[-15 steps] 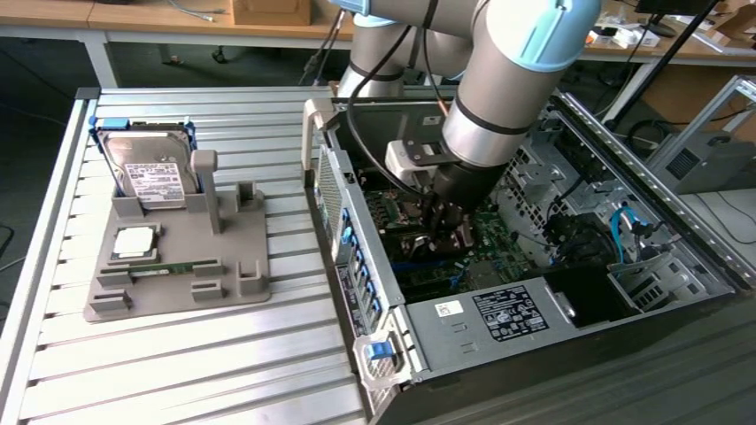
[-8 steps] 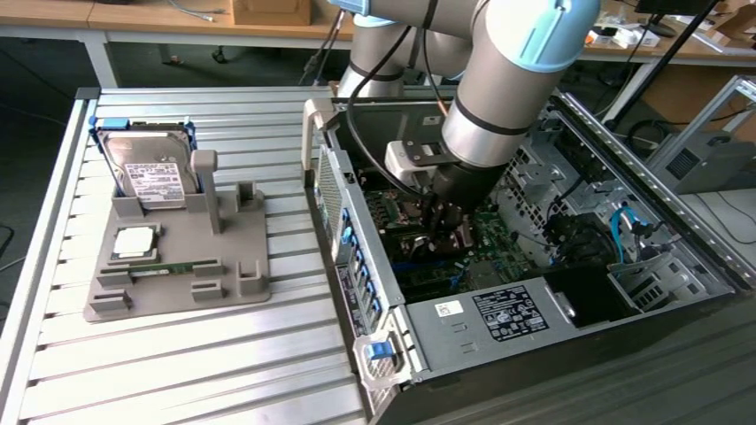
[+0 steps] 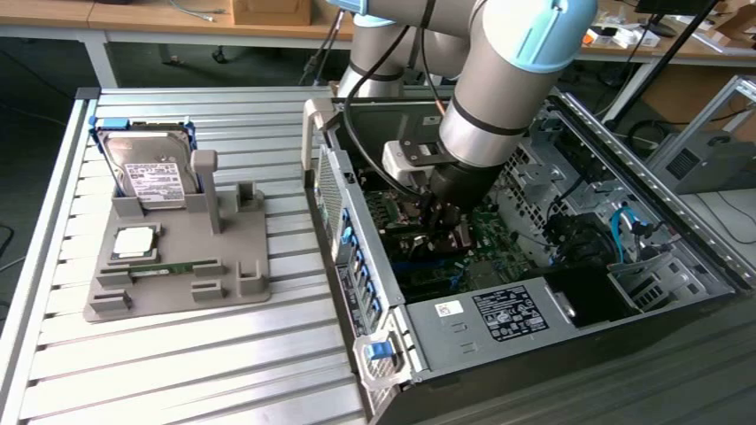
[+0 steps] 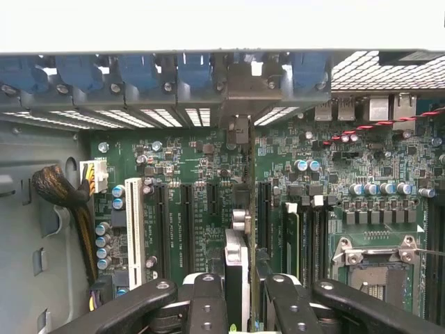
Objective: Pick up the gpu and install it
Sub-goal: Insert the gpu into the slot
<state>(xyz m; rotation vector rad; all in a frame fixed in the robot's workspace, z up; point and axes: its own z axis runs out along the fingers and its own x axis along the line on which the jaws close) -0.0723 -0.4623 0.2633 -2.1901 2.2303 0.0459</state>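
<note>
The gpu [image 4: 237, 273] shows edge-on in the wrist view, standing upright over the green motherboard [image 4: 208, 174] between the black expansion slots. Its silver end bracket [image 4: 241, 94] reaches the case's rear slot openings. My gripper [image 4: 247, 309] is shut on the card, one black finger [image 4: 208, 306] on each side of it. In the exterior view the gripper [image 3: 443, 217] is deep inside the open computer case [image 3: 532, 310], low over the motherboard, and the arm hides most of the card.
A white slot [image 4: 135, 229] and a cable bundle [image 4: 66, 198] lie to one side of the card, memory slots and the CPU socket [image 4: 375, 268] to the other. On the slatted table, a grey holder [image 3: 177, 257] carries a hard drive [image 3: 148, 173], a processor [image 3: 133, 241] and a memory stick [image 3: 177, 266].
</note>
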